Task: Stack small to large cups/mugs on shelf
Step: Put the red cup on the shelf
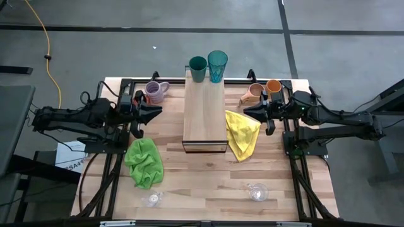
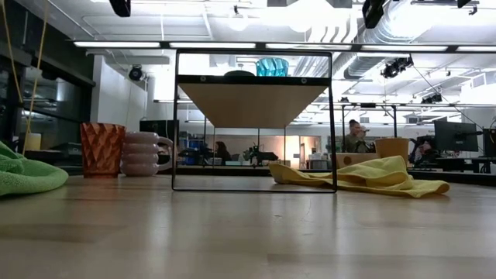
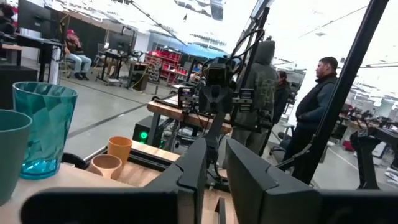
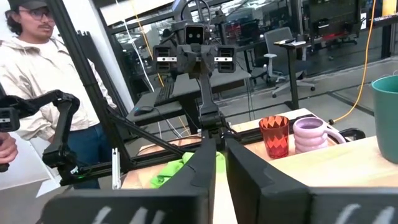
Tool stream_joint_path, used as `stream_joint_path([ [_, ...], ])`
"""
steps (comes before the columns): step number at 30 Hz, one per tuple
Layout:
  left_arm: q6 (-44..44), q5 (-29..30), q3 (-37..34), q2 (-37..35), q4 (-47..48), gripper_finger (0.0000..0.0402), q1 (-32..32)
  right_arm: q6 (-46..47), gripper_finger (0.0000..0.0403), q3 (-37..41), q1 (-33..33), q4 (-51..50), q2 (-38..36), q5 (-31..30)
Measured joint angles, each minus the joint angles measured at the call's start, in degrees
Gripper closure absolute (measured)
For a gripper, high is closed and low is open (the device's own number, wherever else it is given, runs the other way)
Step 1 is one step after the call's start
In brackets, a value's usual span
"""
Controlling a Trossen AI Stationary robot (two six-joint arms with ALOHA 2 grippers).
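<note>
Left gripper (image 1: 153, 111), fingers nearly closed on nothing, waits at the shelf's (image 1: 204, 113) left edge; just beyond it stand the lavender mug (image 1: 154, 92) and amber tumbler (image 2: 101, 149), with the green cloth (image 1: 144, 162) and one clear glass (image 1: 152, 200) nearer the front. Right gripper (image 1: 248, 112), likewise almost shut and empty, faces it over the yellow cloth (image 1: 242, 133), the tan mug (image 1: 254, 93) and orange cup (image 1: 274, 87) close behind it, a second clear glass (image 1: 257, 192) toward the front. Between both, at the shelf's far end: dark teal tumbler (image 1: 198, 68) touching light teal tumbler (image 1: 217, 65).
</note>
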State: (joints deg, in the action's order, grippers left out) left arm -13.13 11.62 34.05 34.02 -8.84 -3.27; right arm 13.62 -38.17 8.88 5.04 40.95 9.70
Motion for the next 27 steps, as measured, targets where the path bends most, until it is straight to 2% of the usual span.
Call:
stream_joint_path([
  [15,0.0,0.1,0.0,3.4,-1.7,0.0226,-0.1,-0.2,0.0314,0.0,0.0,1.0,-0.1,-0.8],
  [20,0.0,1.3,0.0,3.3,-1.6,0.0212,-0.1,-1.0,0.0284,0.0,0.0,2.6,-0.1,-3.3],
  [27,0.0,1.4,0.0,3.3,-1.6,0.0211,-0.1,-1.1,0.0259,0.0,0.0,3.0,-0.1,-3.3],
])
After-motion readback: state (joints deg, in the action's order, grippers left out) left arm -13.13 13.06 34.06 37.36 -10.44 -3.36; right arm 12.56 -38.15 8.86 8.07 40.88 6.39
